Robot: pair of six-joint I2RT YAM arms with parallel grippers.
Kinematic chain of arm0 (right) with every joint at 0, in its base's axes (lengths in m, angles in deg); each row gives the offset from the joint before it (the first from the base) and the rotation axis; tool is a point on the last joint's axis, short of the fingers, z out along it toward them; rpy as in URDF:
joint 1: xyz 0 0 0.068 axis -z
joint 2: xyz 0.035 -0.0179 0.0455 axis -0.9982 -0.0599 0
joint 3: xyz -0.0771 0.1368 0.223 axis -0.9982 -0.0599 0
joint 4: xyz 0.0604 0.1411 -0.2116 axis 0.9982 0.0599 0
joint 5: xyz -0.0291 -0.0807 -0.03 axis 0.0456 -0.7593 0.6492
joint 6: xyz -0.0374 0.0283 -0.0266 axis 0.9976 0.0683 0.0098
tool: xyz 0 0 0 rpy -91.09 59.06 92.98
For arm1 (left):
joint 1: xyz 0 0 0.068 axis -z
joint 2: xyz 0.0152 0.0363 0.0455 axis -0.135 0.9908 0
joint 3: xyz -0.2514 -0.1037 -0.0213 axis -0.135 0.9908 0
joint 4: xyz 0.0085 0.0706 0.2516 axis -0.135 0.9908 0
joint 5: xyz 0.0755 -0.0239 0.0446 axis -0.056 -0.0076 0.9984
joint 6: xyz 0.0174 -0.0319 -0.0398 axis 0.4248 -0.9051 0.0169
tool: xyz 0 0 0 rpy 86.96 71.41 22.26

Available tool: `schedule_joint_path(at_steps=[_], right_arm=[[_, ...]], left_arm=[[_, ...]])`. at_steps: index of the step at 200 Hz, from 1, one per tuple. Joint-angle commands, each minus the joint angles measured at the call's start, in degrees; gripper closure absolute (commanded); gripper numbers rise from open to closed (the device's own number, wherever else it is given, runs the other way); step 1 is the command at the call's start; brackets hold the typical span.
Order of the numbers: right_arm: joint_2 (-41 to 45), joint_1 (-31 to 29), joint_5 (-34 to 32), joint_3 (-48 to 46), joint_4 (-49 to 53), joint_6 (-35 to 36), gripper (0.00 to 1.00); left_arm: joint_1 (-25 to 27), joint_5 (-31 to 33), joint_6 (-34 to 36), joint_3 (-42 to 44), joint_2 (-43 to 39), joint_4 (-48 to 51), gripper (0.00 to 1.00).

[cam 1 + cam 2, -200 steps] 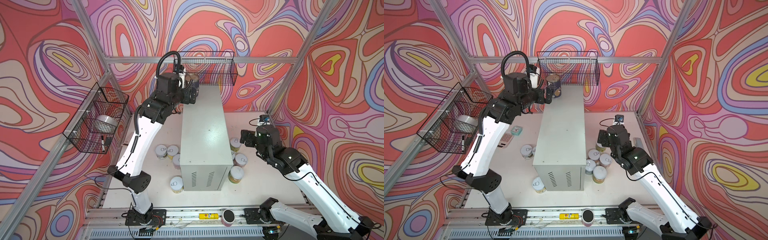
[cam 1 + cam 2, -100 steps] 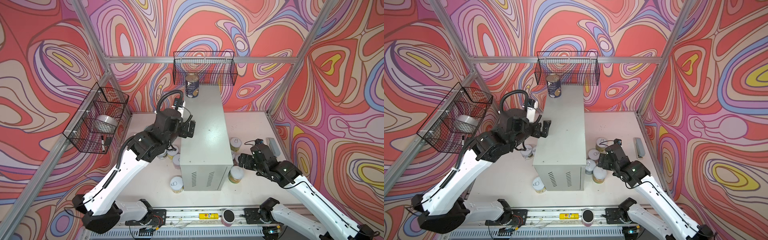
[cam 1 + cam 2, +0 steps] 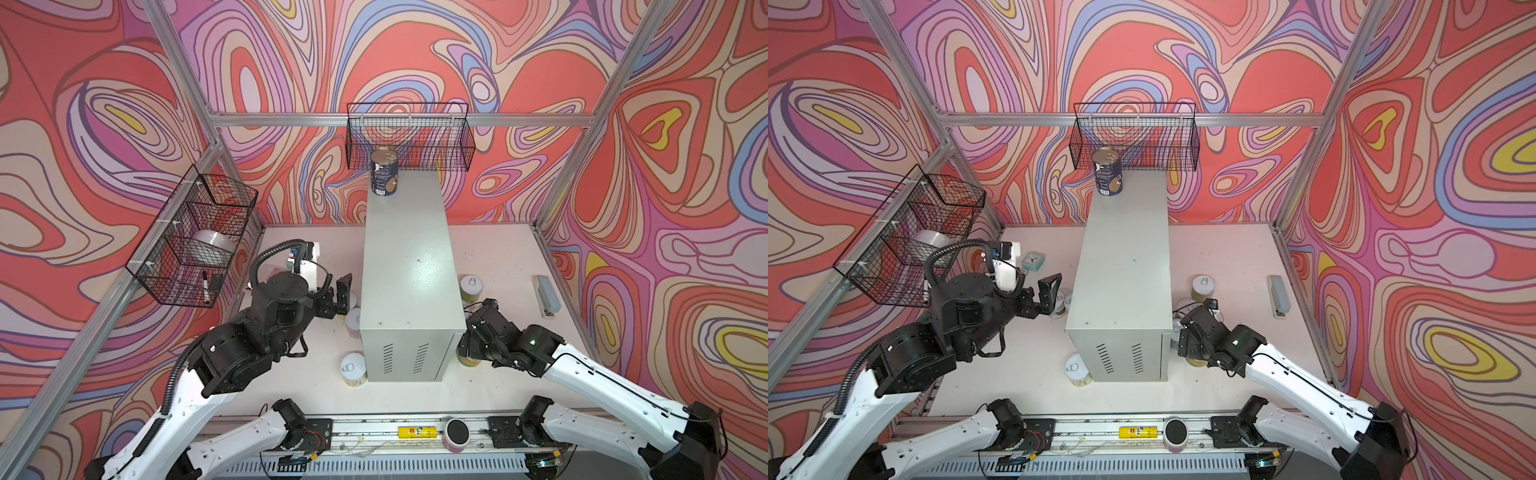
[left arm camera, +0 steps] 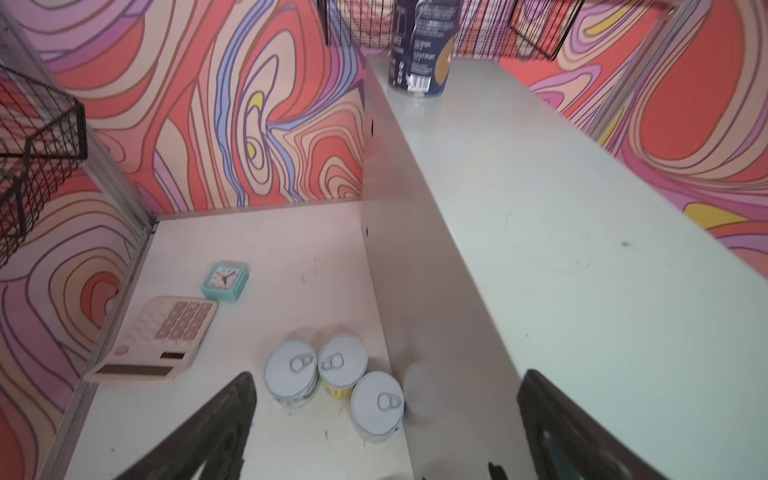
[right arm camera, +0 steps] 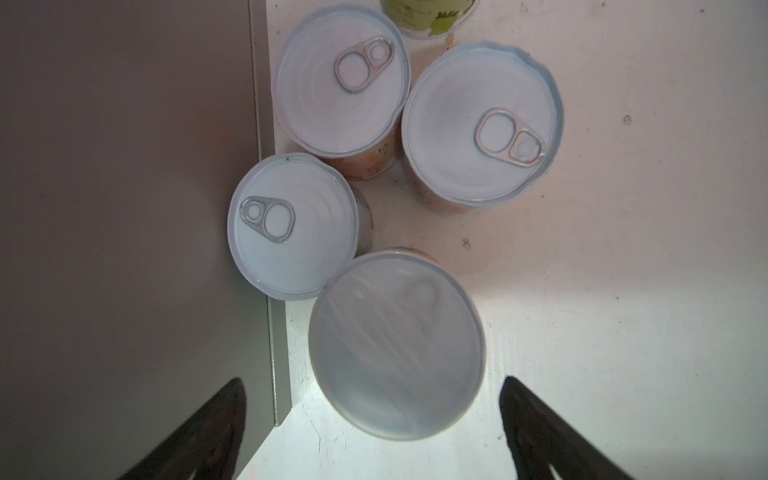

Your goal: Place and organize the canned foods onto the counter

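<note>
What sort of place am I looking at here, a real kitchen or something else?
Most likely a staged robot test cell, not a real kitchen: swirl-printed walls on an aluminium frame, a left arm and right arm bolted to a front rail, and a grey metal cabinet serving as the counter.

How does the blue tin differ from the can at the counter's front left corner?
The blue tin is taller and dark; the corner can is short with a pale label. The blue tin stands on the counter; the corner can on the table. Both are upright.
</note>
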Motion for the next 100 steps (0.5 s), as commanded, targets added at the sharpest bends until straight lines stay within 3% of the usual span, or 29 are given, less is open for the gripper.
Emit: schedule_joint_path(at_steps=[1, 54, 100], right_arm=[[-1.2, -0.7, -1.9, -1.4, -0.6, -2.8, 0.02], [-0.3, -0.8, -3.7, -7.4, -4.6, -6.8, 0.07], [1.2, -0.8, -9.1, -12.1, -12.0, -9.1, 0.12]], left_arm=[[0.2, 2.7, -2.7, 2.4, -1.8, 1.6, 0.01], [0.1, 3.2, -4.6, 9.1, -4.5, -3.0, 0.02], [0.1, 2.8, -5.2, 13.4, -5.3, -6.5, 0.01]])
